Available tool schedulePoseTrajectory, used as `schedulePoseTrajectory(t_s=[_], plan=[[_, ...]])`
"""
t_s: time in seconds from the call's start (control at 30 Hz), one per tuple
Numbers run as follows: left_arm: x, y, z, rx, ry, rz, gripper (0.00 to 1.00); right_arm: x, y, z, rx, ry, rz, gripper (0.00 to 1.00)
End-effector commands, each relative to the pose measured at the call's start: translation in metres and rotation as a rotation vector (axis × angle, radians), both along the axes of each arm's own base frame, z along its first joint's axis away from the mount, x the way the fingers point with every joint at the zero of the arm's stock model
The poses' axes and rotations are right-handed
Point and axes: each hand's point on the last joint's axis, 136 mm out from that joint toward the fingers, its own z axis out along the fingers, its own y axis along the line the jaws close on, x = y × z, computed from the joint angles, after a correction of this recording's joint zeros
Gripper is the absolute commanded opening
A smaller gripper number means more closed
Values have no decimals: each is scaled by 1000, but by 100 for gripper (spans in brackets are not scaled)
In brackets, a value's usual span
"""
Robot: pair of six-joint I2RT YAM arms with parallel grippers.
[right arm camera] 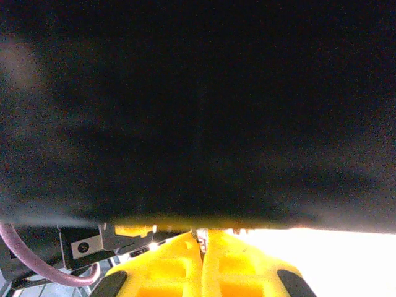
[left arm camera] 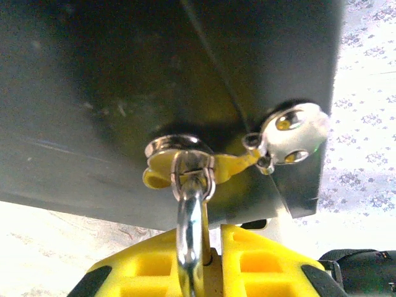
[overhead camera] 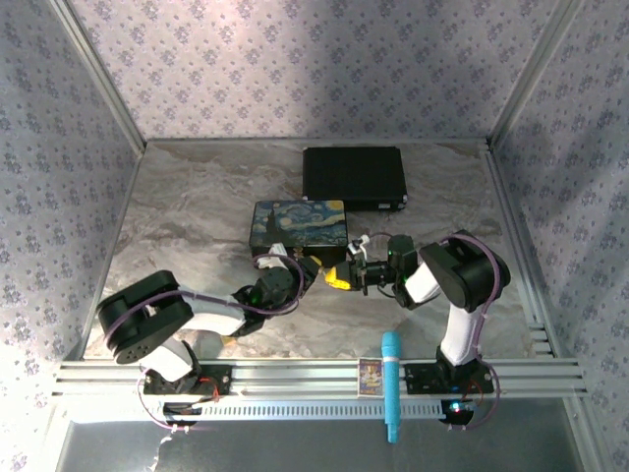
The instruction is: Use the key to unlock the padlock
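The padlock's brass body (left arm camera: 213,272) sits pinched between the yellow fingers (left arm camera: 260,260) of my left gripper (left arm camera: 210,247), which is shut on it. Its silvery shackle (left arm camera: 189,241) runs up through the metal hasp ring (left arm camera: 193,162) on the dark side of the painted box (overhead camera: 300,224). My right gripper (right arm camera: 203,238) is shut, with a thin silvery sliver, apparently the key (right arm camera: 202,236), nipped at its fingertips, right under the box's dark side. From above, the left gripper (overhead camera: 316,270) and right gripper (overhead camera: 346,275) meet tip to tip at the box's front right corner.
A black case (overhead camera: 354,175) lies behind the painted box. A round silver latch (left arm camera: 294,133) sits on the box's lid beside the hasp. A teal pen (overhead camera: 391,383) and a small card (overhead camera: 371,376) rest on the front rail. Patterned walls enclose the table.
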Motion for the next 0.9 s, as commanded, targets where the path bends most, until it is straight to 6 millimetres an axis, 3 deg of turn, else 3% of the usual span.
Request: schedulePoseTrajectory(t_s=[0.0,0.3,0.5,0.63,0.87], plan=[[-90,-78,101,-353,-138,-525,0,34,12,5,-2,-34,-84,0],[-112,-93,110,-288,-186,-651,0,44,6,4,-25,-42,-98,0],[-109,-92,107,-302,-170,-628,0,50,6,1,-28,-39,-133,0],[-101,-92,96,-271,-137,-582,0,38,18,4,-24,-64,-122,0],[-97,-97,93,-241,-121,-573,0,21,29,14,-20,-100,-126,0]])
